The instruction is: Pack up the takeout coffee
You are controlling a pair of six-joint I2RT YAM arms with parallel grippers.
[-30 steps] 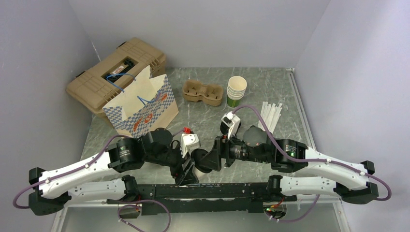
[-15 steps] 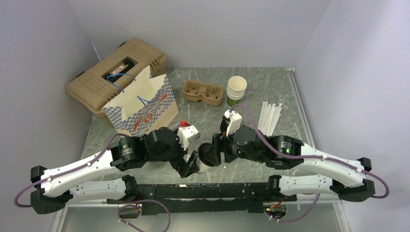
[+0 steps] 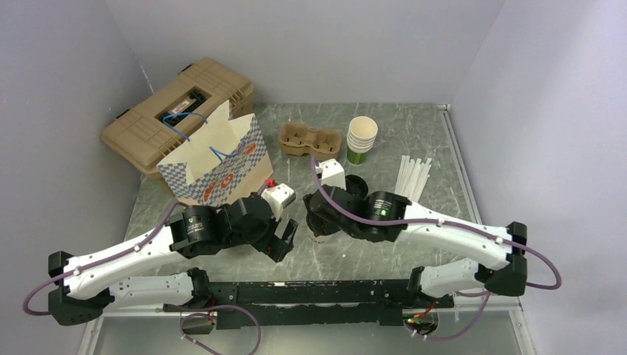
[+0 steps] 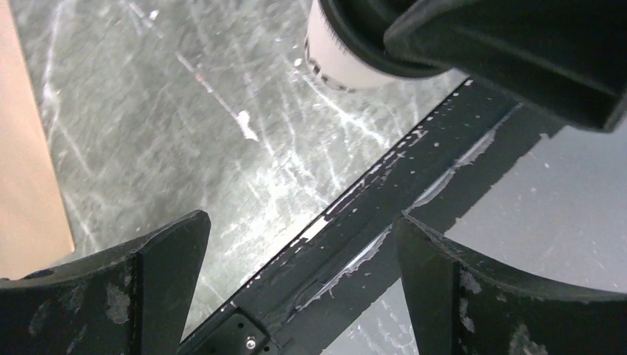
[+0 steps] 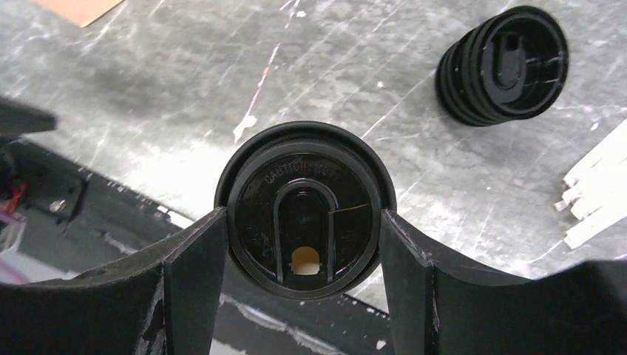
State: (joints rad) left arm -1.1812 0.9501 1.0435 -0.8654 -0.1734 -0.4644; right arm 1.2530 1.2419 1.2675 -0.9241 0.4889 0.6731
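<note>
paper bag [image 3: 220, 167] by toolbox [image 3: 148, 127], cup carrier [image 3: 310, 140] beside stacked cups [image 3: 361, 137] — left hand [image 3: 285, 240] near right hand [image 3: 319, 222]

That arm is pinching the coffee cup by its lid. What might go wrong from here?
The right gripper seems to clamp the takeout coffee at its lid only, so the cup might drop off or tilt. The paper bag has a narrow mouth; the cup may snag its edge and knock it over. The open left gripper sits close by and could get bumped.

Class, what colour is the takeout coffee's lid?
Black; the lid shows best in the right wrist view.
</note>
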